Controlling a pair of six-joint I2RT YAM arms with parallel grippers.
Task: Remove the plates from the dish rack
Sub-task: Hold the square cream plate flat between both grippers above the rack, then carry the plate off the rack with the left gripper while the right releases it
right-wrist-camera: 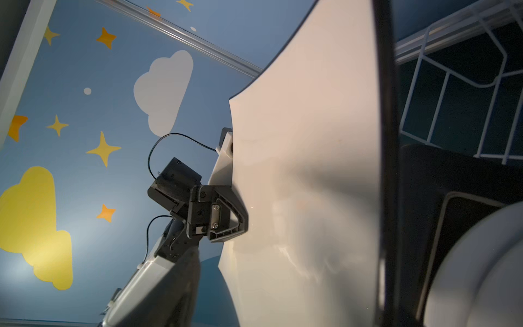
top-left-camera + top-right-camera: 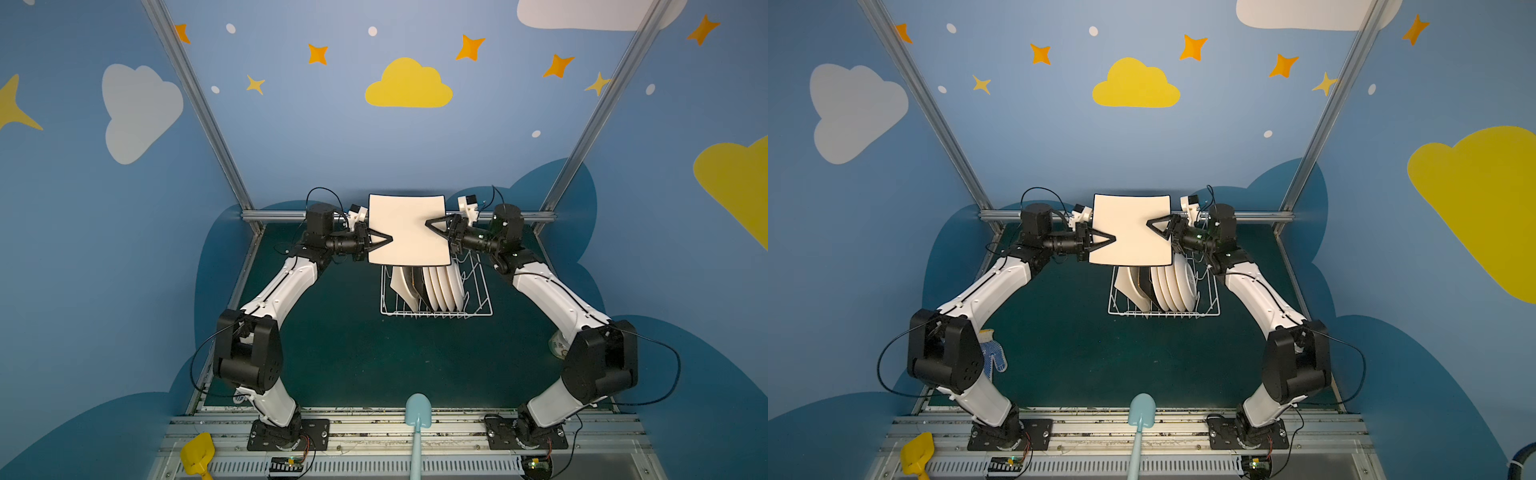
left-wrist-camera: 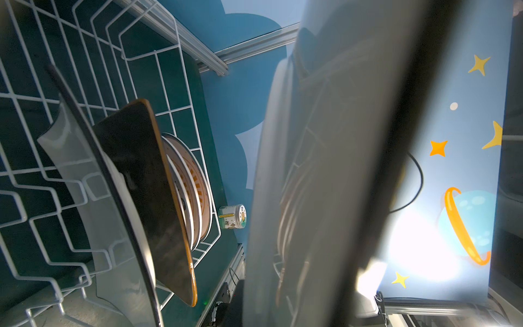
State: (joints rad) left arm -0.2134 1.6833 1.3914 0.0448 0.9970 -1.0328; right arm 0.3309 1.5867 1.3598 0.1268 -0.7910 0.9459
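A large cream square plate (image 2: 407, 228) (image 2: 1129, 228) hangs upright above the dish rack (image 2: 436, 316) (image 2: 1163, 314). My left gripper (image 2: 390, 240) (image 2: 1113, 240) is shut on the plate's left edge, and the right wrist view shows that grip (image 1: 243, 218) on the plate (image 1: 305, 141). My right gripper (image 2: 427, 224) (image 2: 1148, 224) straddles the right edge with its jaws open, one finger standing off the plate's face. In the rack (image 3: 85, 42) stand another cream square plate (image 3: 85, 170), a black square plate (image 3: 141, 184) and several round white plates (image 3: 195, 181) (image 2: 444, 286).
A small printed jar (image 3: 232, 216) (image 2: 559, 345) stands right of the rack, by the right arm. A light blue shovel (image 2: 417, 415) and a yellow scoop (image 2: 197, 453) lie at the front edge. A dotted glove (image 2: 992, 353) sits behind the left arm's elbow.
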